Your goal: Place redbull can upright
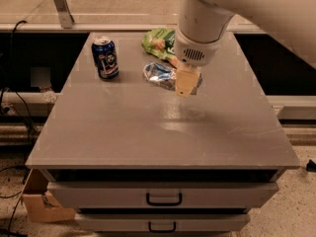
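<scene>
The redbull can [159,75] is a slim silver-and-light-blue can. It is held on its side in my gripper, above the grey table top [148,132], behind the middle. My gripper [187,83] hangs from the big white arm and sits at the can's right end, low over the table. The gripper hides that end of the can.
A wider dark-blue can [105,58] stands upright at the back left. A green snack bag [159,41] lies just behind the redbull can. Below the table's front edge are two drawers [164,198] with handles.
</scene>
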`<action>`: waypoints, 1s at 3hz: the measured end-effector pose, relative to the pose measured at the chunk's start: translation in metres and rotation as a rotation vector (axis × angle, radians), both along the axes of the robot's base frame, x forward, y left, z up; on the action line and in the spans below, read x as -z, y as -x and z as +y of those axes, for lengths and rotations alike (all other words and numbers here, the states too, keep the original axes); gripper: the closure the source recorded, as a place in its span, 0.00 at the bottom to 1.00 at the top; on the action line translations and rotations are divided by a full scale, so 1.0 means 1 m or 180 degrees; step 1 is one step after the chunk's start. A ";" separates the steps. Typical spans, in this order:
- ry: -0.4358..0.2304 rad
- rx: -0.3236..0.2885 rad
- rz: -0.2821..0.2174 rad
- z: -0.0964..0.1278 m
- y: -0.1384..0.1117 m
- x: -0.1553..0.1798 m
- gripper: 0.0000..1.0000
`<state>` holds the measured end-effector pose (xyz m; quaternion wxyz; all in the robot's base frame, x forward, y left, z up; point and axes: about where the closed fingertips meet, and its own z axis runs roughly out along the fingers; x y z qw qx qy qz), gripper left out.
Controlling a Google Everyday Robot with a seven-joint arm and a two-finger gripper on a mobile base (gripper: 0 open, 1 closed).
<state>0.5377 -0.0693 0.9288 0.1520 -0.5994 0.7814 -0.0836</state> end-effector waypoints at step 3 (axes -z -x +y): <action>0.1608 -0.1767 -0.0520 -0.002 0.006 -0.016 1.00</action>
